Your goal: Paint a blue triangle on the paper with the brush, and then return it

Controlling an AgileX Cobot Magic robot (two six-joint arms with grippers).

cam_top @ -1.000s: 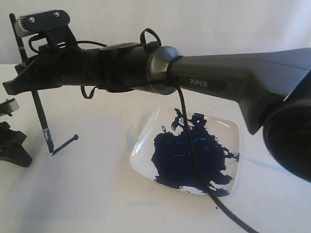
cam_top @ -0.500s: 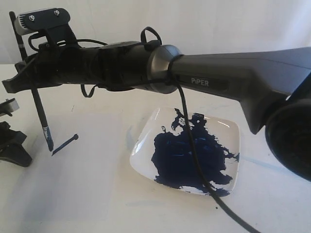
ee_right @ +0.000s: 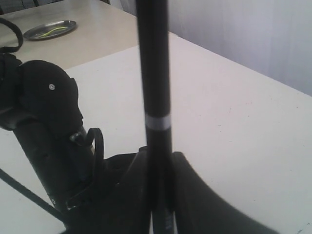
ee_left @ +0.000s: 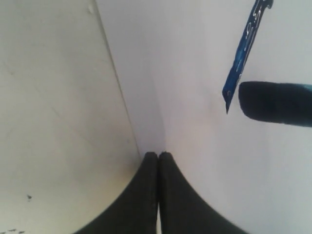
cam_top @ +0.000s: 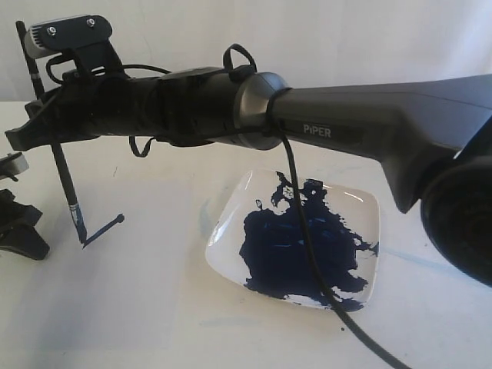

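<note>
The brush [cam_top: 68, 188] stands almost upright, clamped between the fingers of the right gripper [cam_top: 27, 131]. Below this gripper its tip meets the paper [ee_left: 185, 58] at one end of a short blue stroke [cam_top: 104, 228] (only a single line). The left gripper [ee_left: 158, 161], with its jaws pressed together, rests at the paper's edge, near the stroke.

The brush [cam_top: 68, 188] loses its middle behind the right gripper [cam_top: 27, 132], and the exterior view's left edge cuts the left gripper [cam_top: 17, 227]. There the paper [cam_top: 123, 265] has borders too faint to trace
</note>
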